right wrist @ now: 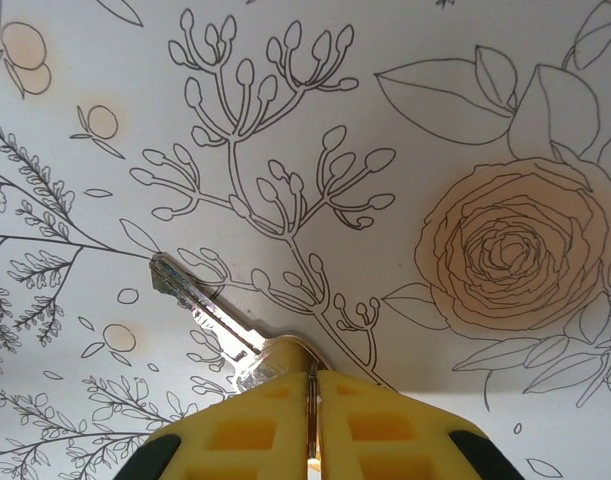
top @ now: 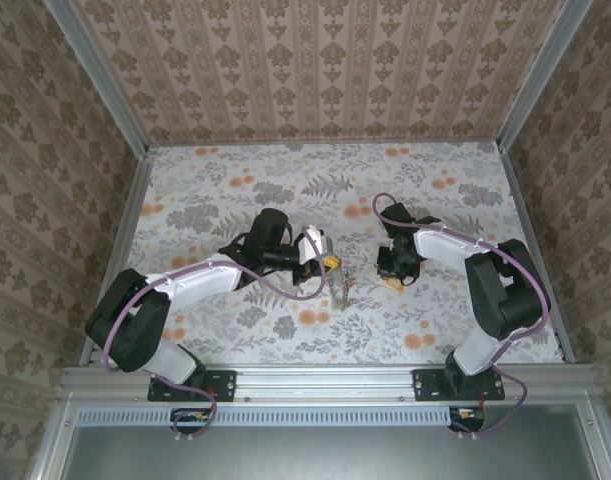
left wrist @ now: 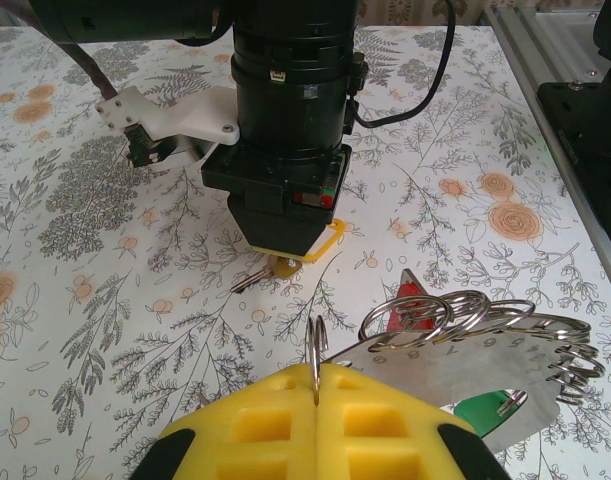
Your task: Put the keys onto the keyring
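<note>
Floral tablecloth (top: 285, 180) | left gripper (left wrist: 315, 388) jaws pinched together on thin ring at keyring (left wrist: 455, 365) edge | right gripper (right wrist: 310, 388) jaws clamped on yellow-headed key (right wrist: 200, 305)

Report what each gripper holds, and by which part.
Left gripper: the keyring, pinched by a thin wire loop. Right gripper: a key, by its yellow head, blade sticking out.

Floral-patterned table (top: 285, 190); 1 yellow-headed key (right wrist: 210, 315) touches it tip-down.
</note>
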